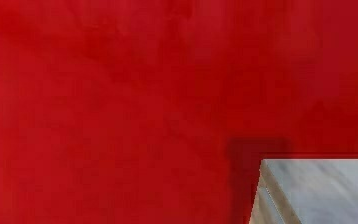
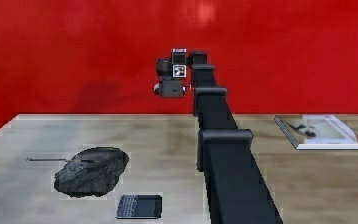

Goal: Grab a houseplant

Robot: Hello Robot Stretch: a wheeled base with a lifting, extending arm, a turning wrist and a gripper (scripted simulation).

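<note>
In the arm side view the dark arm bar [image 2: 222, 140] rises from the bottom edge over a pale wooden tabletop [image 2: 27, 140]. At its far end are the white marker squares, and left of them is my gripper [image 2: 165, 88], up against the red wall [image 2: 77, 50]. Only bare wall lies behind the gripper's far end, so it holds nothing.
On the table's left lies a dark tank-shaped model [image 2: 90, 170]. In front of it is a small flat dark device with keys [image 2: 139, 206]. A flat pale book with a picture on its cover lies at the right. The forward view has a red wall [image 1: 117, 100] and a pale grey surface's corner [image 1: 317, 190].
</note>
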